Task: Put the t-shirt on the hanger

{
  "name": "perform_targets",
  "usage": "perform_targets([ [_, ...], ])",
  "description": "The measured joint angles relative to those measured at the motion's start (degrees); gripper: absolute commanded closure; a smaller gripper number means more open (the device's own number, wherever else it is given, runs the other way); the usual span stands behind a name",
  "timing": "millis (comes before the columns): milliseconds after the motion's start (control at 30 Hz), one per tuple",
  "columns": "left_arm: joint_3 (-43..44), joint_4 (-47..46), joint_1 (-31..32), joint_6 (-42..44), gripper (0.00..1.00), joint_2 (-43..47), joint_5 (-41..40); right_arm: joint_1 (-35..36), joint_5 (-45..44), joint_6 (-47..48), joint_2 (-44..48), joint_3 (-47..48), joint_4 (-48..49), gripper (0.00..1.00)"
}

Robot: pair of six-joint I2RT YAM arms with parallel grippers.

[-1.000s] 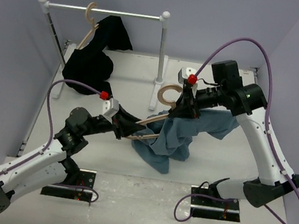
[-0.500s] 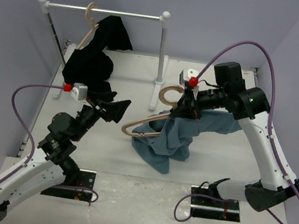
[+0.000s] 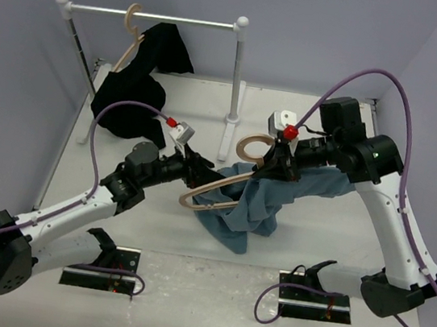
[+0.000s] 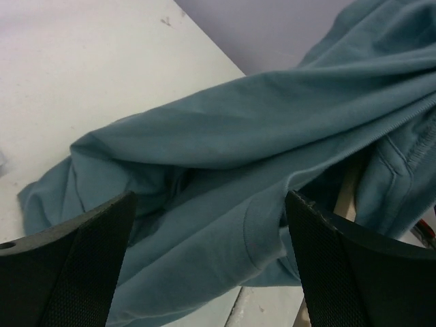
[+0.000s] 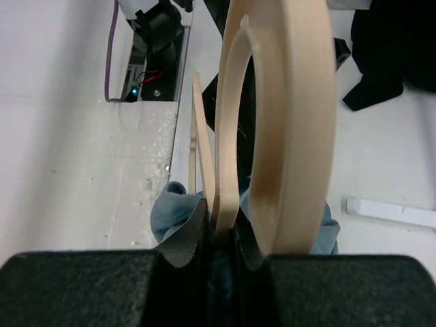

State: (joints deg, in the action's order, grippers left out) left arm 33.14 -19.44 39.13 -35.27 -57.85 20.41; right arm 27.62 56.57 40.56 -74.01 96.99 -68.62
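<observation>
The pale wooden hanger [image 3: 247,146] hangs above the table, its round hook [image 5: 286,116] uppermost. My right gripper [image 3: 278,165] is shut on its neck [image 5: 225,218]. The slate-blue t-shirt [image 3: 255,205] is draped over the hanger's right side and trails down to the table. The hanger's bare left arm [image 3: 197,197] sticks out toward my left gripper [image 3: 200,169]. That gripper stands open just left of the cloth. In the left wrist view the t-shirt [image 4: 225,157] fills the space ahead of the wide-apart fingers [image 4: 68,272], untouched by them, and a strip of hanger [image 4: 349,194] shows at the right.
A clothes rack with a white rail [image 3: 153,17] and post [image 3: 235,76] stands at the back. On it hangs a second hanger [image 3: 129,33] draped in a black garment [image 3: 135,91]. The rack's white foot [image 5: 392,211] lies on the table near the hanger.
My left gripper opened, let go by the hanger's left arm, drew back to the left, then came forward to the t-shirt again. The right arm shifted the hanger slightly right.
</observation>
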Motion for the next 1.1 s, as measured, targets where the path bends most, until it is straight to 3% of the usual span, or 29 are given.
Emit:
perform_targets([
  [100, 0.7, 0.8, 0.0, 0.9, 0.38, -0.2, 4.6, 0.0, 0.8, 0.0, 0.2, 0.0, 0.0, 1.0],
  [167, 1.2, 1.4, 0.0, 1.8, 0.4, -0.6, 6.7, 0.0, 1.0, 0.0, 0.2, 0.0, 0.0, 1.0],
  [267, 1.5, 1.8, 0.0, 2.8, 0.26, -1.8, 9.4, -0.1, 1.0, -0.1, 0.1, 0.0, 0.2, 1.0],
  [467, 1.5, 2.0, 0.0, 3.4, 0.18, -5.1, 12.6, -0.2, -0.1, -1.9, -0.6, 0.0, 1.3, 1.0],
  [700, 1.1, -1.3, 0.0, 3.1, 0.2, -7.1, 13.4, -0.2, -0.1, -5.0, -1.0, 0.0, 3.8, 1.0],
  [767, 0.3, -3.5, 0.0, 2.8, 0.33, -7.3, 13.0, -0.2, 0.0, -5.9, -1.1, 0.0, 4.2, 1.0],
  [900, -0.7, -6.4, 0.0, 1.9, 0.89, -7.5, 11.6, -0.2, 1.0, -7.2, -1.8, 0.0, 5.3, 1.0],
  [933, -0.8, -7.0, 0.0, 1.8, 0.97, -7.6, 11.2, -0.3, 1.3, -7.3, -2.0, 0.0, 5.6, 1.0],
  [1100, -0.8, -7.1, 0.3, 1.9, 1.0, -7.9, 5.9, -0.3, 1.4, -7.4, -2.1, 0.0, 7.0, 1.0],
])
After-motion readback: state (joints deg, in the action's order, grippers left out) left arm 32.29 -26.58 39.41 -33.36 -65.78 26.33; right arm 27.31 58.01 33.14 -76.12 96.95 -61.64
